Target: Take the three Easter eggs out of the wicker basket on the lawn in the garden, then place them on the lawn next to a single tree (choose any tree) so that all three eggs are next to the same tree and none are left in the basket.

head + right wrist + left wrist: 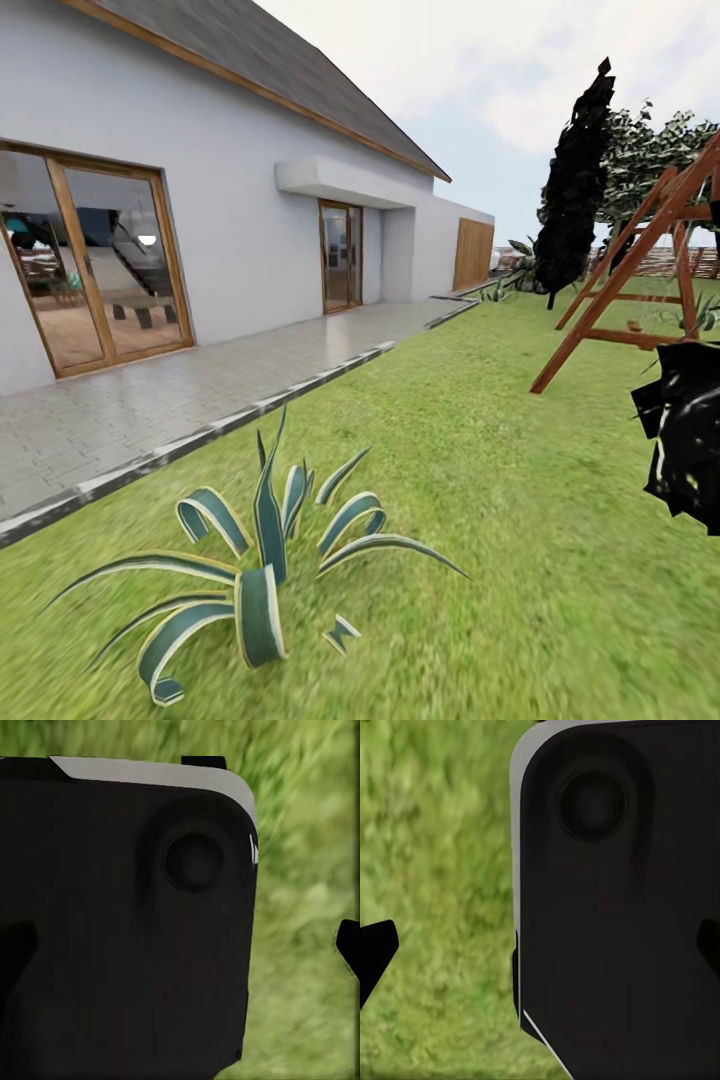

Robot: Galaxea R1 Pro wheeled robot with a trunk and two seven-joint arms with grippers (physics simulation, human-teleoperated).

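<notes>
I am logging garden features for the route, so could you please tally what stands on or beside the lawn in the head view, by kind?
Striped agave plants, nearest: 1
Wooden swing frames: 1
Dark conifers: 2
Glazed doors in the house wall: 2
Total: 6

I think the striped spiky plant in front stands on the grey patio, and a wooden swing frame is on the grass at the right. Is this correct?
Not quite: the plant stands on the lawn, not on the patio. The head view shows it. The swing frame is on the grass at the right, as you say.
</notes>
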